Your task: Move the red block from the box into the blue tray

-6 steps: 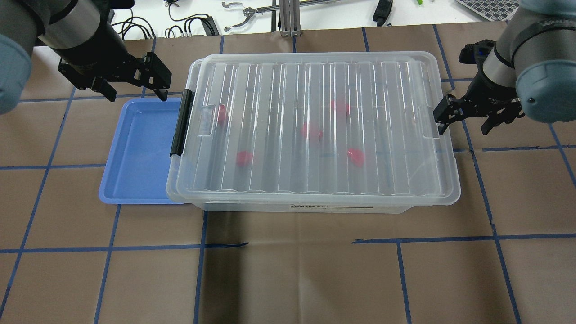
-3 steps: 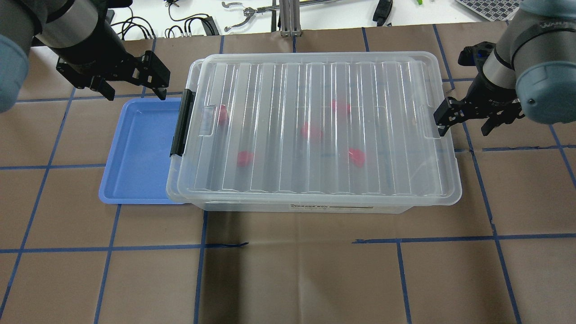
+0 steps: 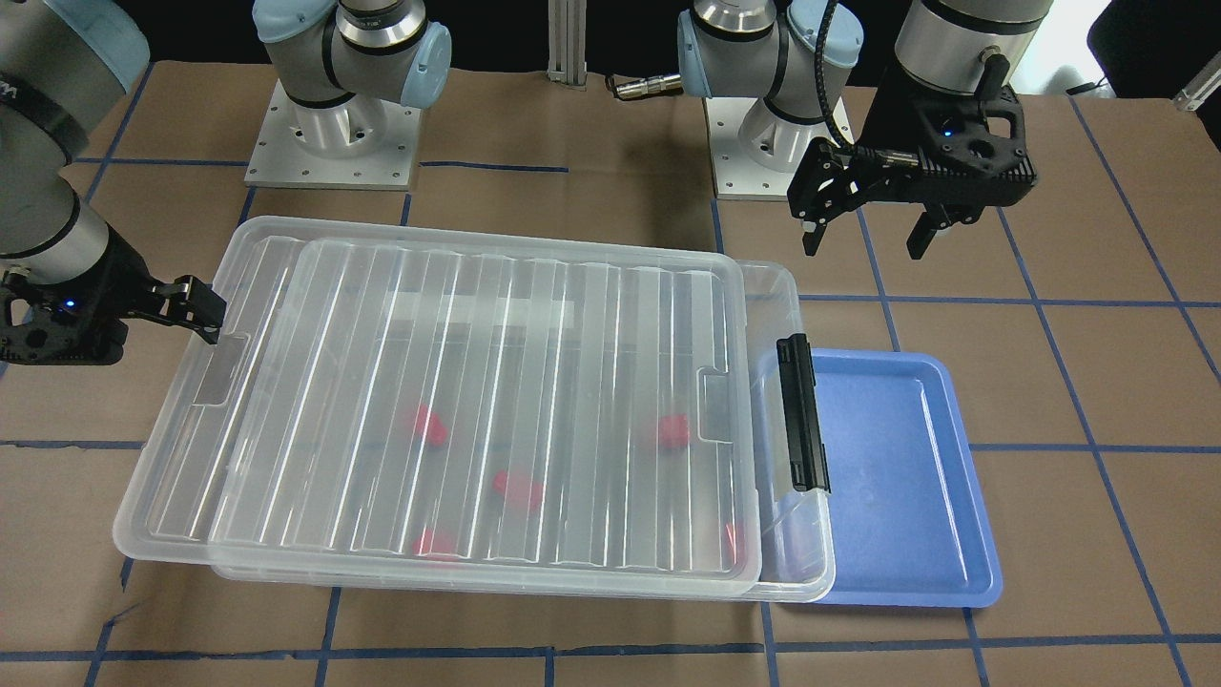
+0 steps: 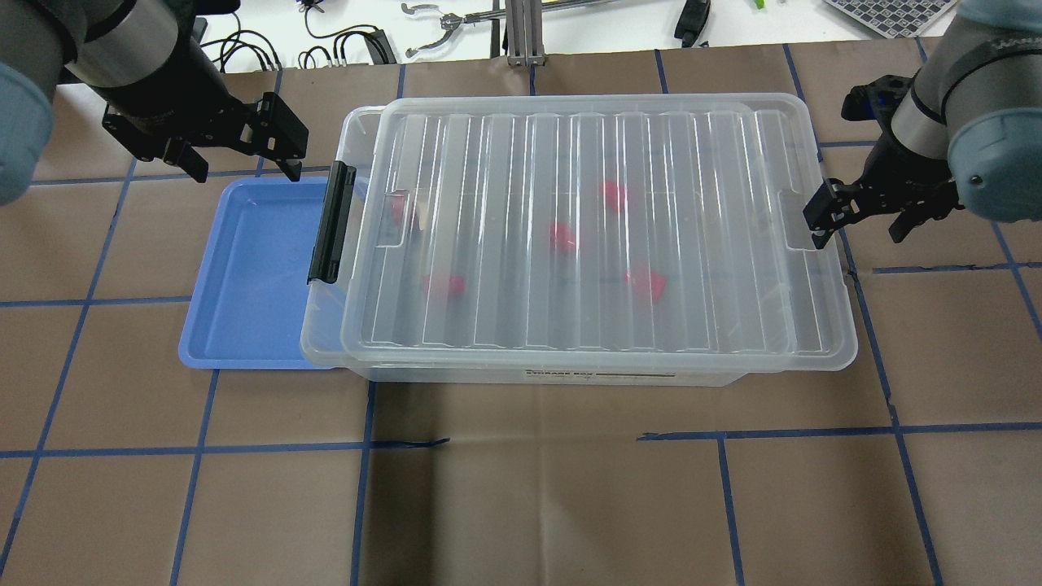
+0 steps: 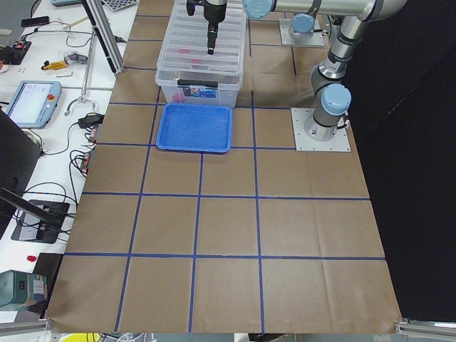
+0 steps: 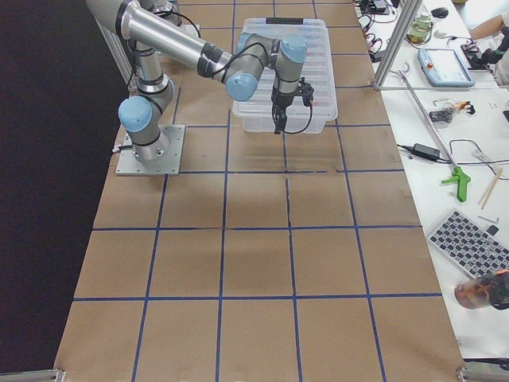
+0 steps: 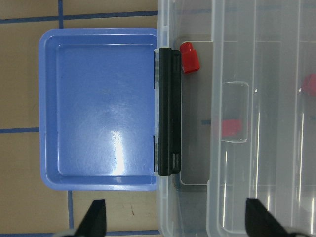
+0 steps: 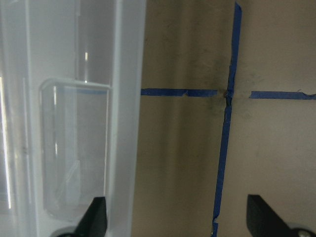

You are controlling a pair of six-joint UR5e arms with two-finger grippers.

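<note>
The counter (image 4: 521,505) is covered with brown paper and a grid of blue tape. On it stands the clear box (image 4: 456,374). Its ribbed lid (image 4: 733,244) lies on top but is offset toward the right, so the lid overhangs the right end of the box and a narrow strip at the left end is uncovered. The black latch (image 4: 330,224) is on this left end. Five red blocks (image 4: 562,236) lie on the floor of the box, spread apart. Most are seen only dimly through the lid, but one red block (image 7: 190,57) lies in the uncovered strip, just beside the end of the latch that is away from the robot. On the long wall on the robot's side there is a narrow label (image 4: 598,376). Its dark print seems to read "STORAGE BOX", and the smaller writing is not readable. The blue tray (image 4: 244,268) lies on the counter at the left of the box, and the rim of the box reaches over the tray's right edge. The left tool (image 4: 244,169) hangs in the air above the tray area, well clear of it, with its fingers wide apart and nothing between them. The right tool (image 4: 859,232) is low at the right end of the lid, also with fingers apart. One of its fingers (image 4: 822,216) is at the lid's rim beside the handle recess and the other is out over the counter. Whether that finger touches the lid I cannot tell.
</note>
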